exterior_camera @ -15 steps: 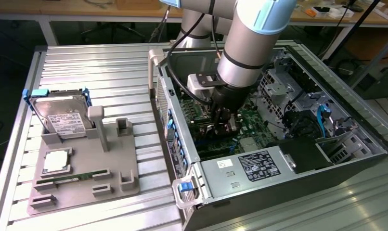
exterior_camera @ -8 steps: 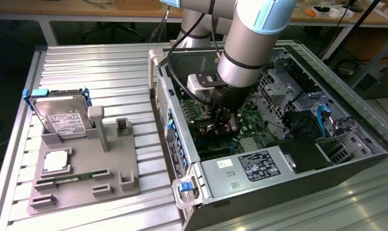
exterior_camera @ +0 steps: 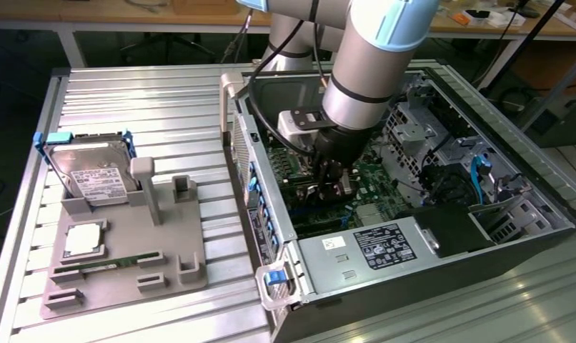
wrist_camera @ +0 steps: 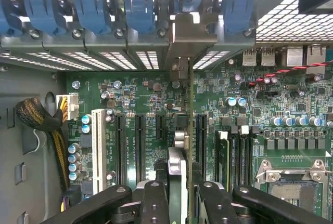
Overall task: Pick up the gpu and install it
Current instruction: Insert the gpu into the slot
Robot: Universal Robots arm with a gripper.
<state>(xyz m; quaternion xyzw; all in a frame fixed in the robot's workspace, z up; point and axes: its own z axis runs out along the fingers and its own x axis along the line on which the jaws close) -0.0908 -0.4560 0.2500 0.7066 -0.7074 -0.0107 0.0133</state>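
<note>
A ribbed metal worktable (exterior_camera: 126, 93) fills the foreground. Behind it stand wooden benches (exterior_camera: 107, 18) (cluttered with small items), dark floor (exterior_camera: 7, 78) showing beneath.

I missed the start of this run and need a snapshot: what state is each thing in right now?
gpu: held edge-on between the gripper fingers, over the motherboard slots.
gripper: shut on the gpu, down inside the computer case.
computer case: lying on its side, side panel off, motherboard exposed.
hard drive: standing upright in the grey holder.
memory stick: lying in the holder's slot.
</note>
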